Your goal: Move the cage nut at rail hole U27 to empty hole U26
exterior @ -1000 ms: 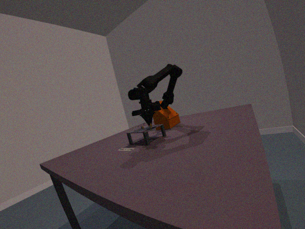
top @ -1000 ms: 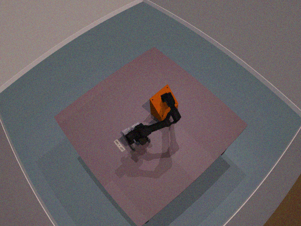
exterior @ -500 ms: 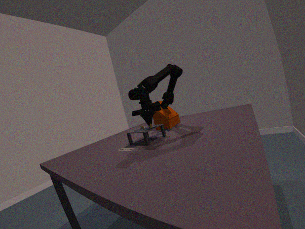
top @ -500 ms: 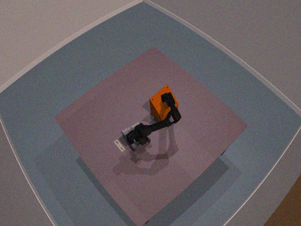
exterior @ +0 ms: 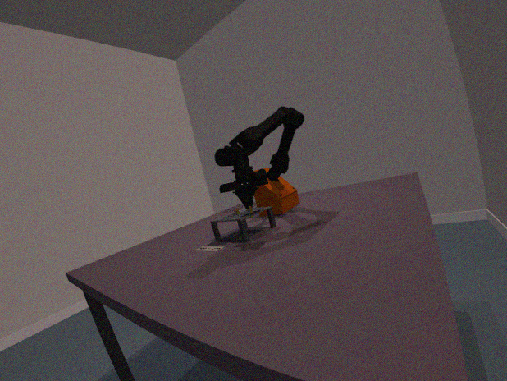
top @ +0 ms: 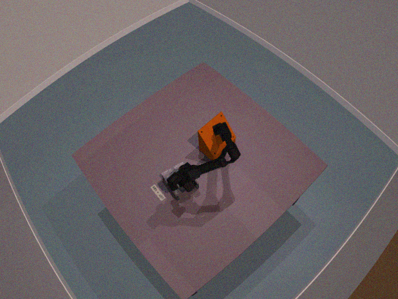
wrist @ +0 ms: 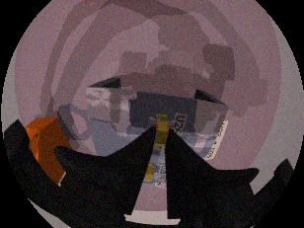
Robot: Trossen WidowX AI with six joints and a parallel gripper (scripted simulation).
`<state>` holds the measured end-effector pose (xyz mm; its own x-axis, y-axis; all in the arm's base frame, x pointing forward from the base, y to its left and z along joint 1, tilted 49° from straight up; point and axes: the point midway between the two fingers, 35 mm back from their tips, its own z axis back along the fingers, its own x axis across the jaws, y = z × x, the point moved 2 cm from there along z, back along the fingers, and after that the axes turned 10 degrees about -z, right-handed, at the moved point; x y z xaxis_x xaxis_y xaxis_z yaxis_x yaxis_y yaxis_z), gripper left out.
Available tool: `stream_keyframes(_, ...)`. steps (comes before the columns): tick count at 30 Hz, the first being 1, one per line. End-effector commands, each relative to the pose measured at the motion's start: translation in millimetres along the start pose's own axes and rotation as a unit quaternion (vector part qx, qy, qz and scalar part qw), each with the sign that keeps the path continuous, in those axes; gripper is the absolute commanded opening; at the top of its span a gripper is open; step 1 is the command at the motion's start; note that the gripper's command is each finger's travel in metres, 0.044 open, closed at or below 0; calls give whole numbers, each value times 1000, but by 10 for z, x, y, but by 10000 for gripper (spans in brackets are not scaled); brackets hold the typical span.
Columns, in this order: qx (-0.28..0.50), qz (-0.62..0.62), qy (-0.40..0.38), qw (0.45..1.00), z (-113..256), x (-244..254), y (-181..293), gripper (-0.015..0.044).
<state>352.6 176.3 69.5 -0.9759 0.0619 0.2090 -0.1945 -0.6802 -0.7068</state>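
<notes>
Cage nut, small and yellow (exterior: 250, 210) (wrist: 162, 131), sits directly between the fingertips of the single black gripper (exterior: 248, 206) (wrist: 162, 126), at the top of the raised grey rail (top: 170, 170) (exterior: 243, 231) (wrist: 104, 102). The gripper points steeply down, its fingers nearly together and closed on the nut. In the wrist view the nut's longer visible side runs up and down the picture, in line with the narrow gap between the fingers. A second yellow nut (exterior: 236, 212) (wrist: 149, 172) is close by, left of the held one in the exterior view (it is the one to leave alone). The coming move probably turns on squaring the held nut over U26; whether it is clear of the plate or partly in a hole, I cannot tell.
</notes>
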Motion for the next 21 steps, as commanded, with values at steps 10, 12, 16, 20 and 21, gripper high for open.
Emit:
stream_keyframes(10,0,1,11,1000,10,5,-8,24)
stream_keyframes(12,0,1,11,1000,9,5,-8,24)
stream_keyframes(16,-1,1,13,1000,8,7,-8,24)
stream_keyframes(20,-1,0,16,1000,6,11,-7,24)
stream_keyframes(21,-1,0,17,1000,5,12,-7,24)
